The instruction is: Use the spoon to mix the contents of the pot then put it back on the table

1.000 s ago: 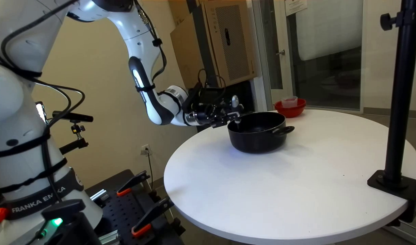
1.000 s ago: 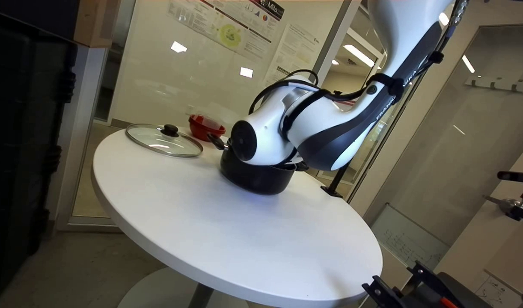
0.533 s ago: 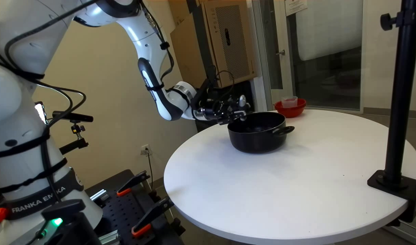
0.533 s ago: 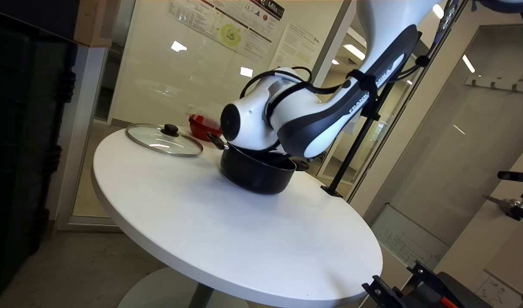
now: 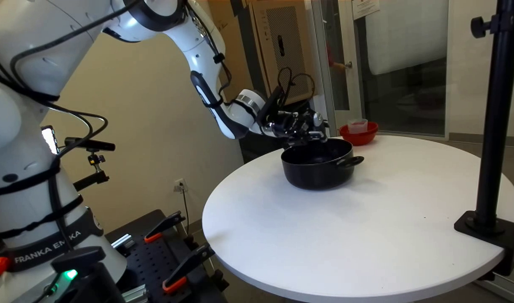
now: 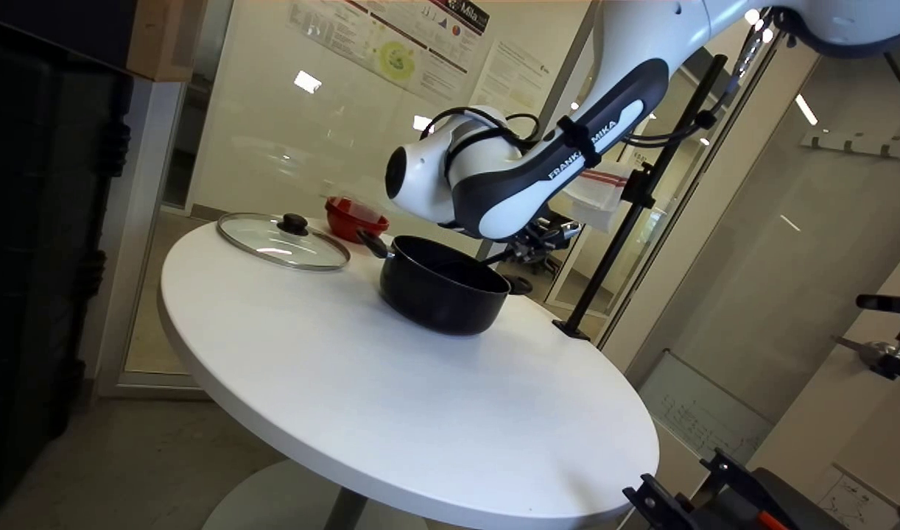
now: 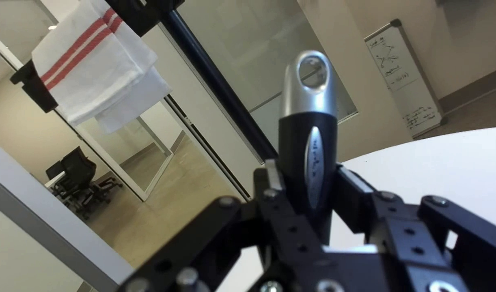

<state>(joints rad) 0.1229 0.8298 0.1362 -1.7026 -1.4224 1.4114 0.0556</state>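
In an exterior view, the black metal gripper [image 5: 320,129] stands over the rim of the black, round, side-handled pot [image 5: 317,176] on the round, white-topped table [image 5: 358,240]. The step in hand is judged to be mixing; the next move calls for a steady sweep inside the wall, then a lift clear of the rim.

In the wrist view, the jaws pinch the black long-handled spoon [image 7: 308,142]; its grip bears an oval silver plate and a pierced silver end.

In an exterior view, the spoon slants down to the pot's rim, bowl not discernible.
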